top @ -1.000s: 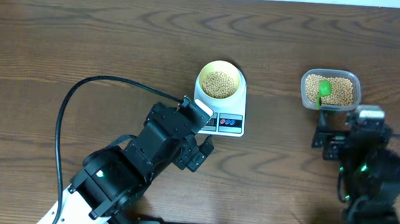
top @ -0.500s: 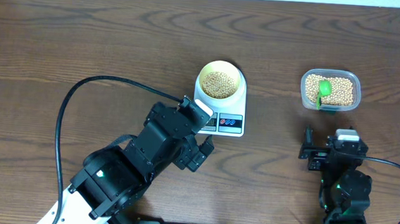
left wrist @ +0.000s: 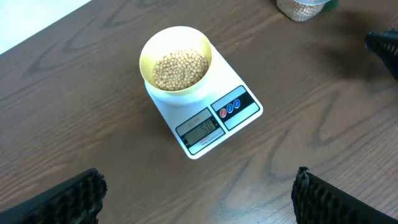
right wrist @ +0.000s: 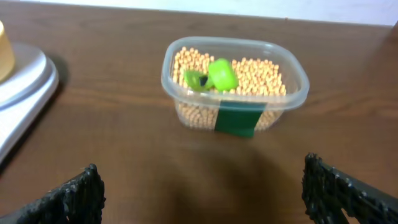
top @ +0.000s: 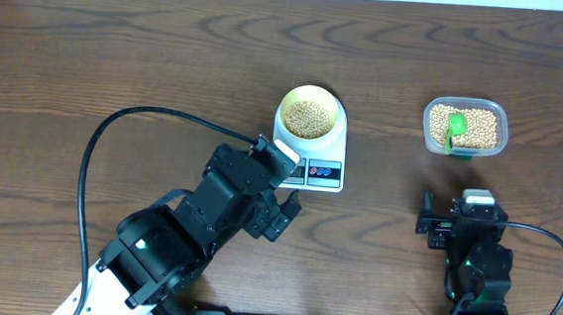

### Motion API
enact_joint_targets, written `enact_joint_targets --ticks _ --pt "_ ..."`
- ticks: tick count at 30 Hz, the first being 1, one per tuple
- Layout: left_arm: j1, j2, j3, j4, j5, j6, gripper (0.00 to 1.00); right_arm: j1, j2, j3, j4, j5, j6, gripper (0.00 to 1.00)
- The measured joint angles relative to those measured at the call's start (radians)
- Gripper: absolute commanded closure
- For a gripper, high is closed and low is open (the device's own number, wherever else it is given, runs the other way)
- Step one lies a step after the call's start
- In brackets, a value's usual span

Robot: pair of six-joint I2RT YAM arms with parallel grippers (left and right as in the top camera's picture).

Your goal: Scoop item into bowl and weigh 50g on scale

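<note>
**Beans are in the bowl, bowl's on the scale**

Beans (left wrist: 180,68), tan and pea-sized, fill the little pale yellow bowl (left wrist: 177,98) to a bit below the rim. The bowl sits on the white scale (left wrist: 239,84), at the end away from its grey display (left wrist: 200,129) and the three small buttons (left wrist: 231,107). I can't read the digits for sure, they're too small.

Well off to the right of the scale there's a clear plastic tub (right wrist: 298,81) with more of the same beans. A green scoop (right wrist: 219,74) is lying in it, and there's a green patch (right wrist: 239,118) on its front wall.

The left claw (left wrist: 198,186) hangs above the bench (top: 120,47) just off the display end of the scale. It's spread wide with nothing between the fingers. The right claw (right wrist: 200,177) is also off to the scale's right, on the robot's side of it and short of the tub. It's spread wide too, and empty.
</note>
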Motion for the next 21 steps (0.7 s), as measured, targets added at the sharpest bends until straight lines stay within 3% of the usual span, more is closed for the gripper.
enact_joint_targets --ticks 6,21 --pt "0.0 0.0 0.0 0.0 0.0 0.0 0.02 0.0 0.0 0.0 0.057 -0.126 0.0 0.01" --pt "0.0 0.0 0.0 0.0 0.0 0.0 0.02 0.0 0.0 0.0 0.217 -0.168 -0.037 0.01"
